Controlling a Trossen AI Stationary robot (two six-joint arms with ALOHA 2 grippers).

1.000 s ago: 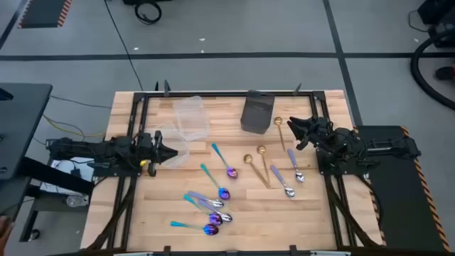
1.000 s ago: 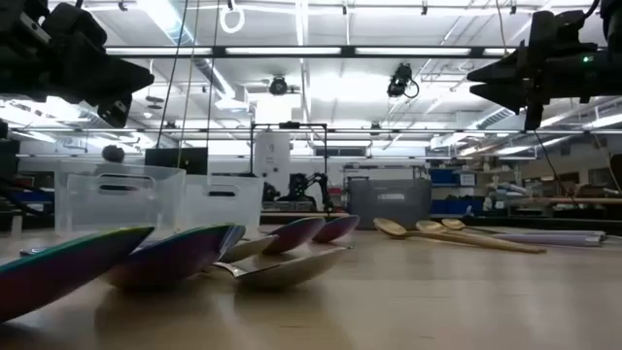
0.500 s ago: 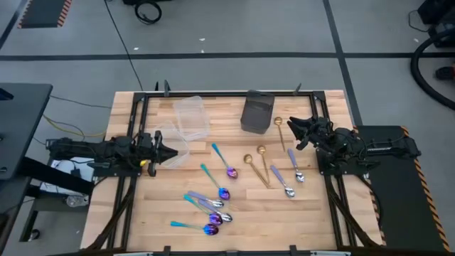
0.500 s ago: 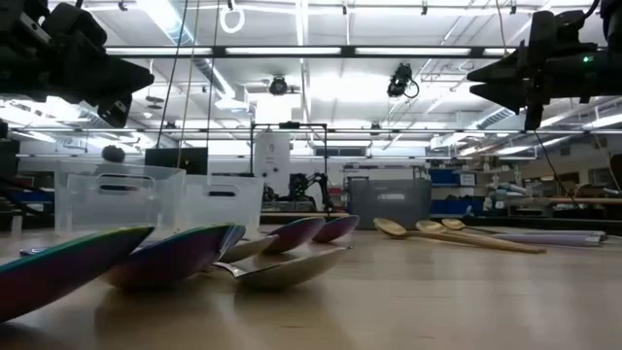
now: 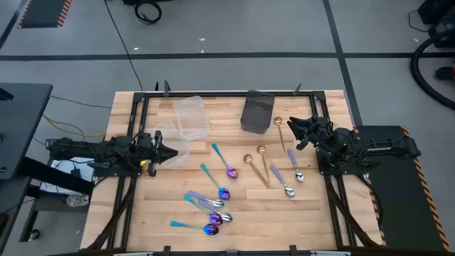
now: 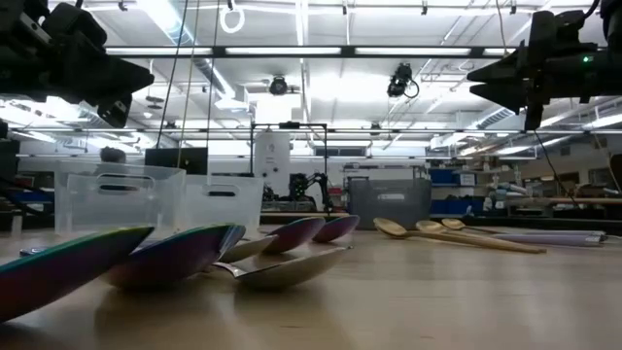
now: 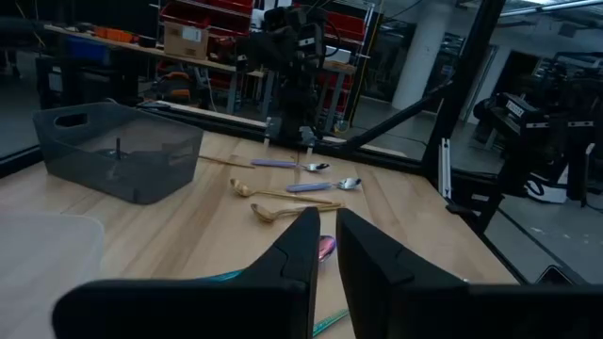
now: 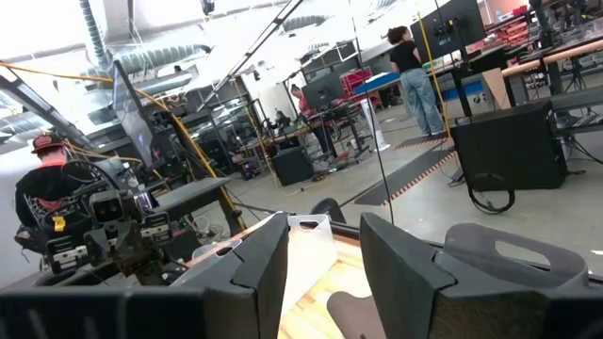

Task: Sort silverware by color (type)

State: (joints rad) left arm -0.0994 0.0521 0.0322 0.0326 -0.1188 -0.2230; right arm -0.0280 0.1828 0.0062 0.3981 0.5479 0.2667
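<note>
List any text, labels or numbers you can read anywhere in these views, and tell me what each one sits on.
No readable text in any view.
Dark grey box: no label visible.
Clear tubs: unmarked.
Spoons: no visible engraving.
Boxes on the far shelves: any print is too blurred to read.
Screens in the room: too small to read.

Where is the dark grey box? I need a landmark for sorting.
In the high view, the dark grey box sits at the table's far edge, between the clear tub and a gold spoon.
</note>
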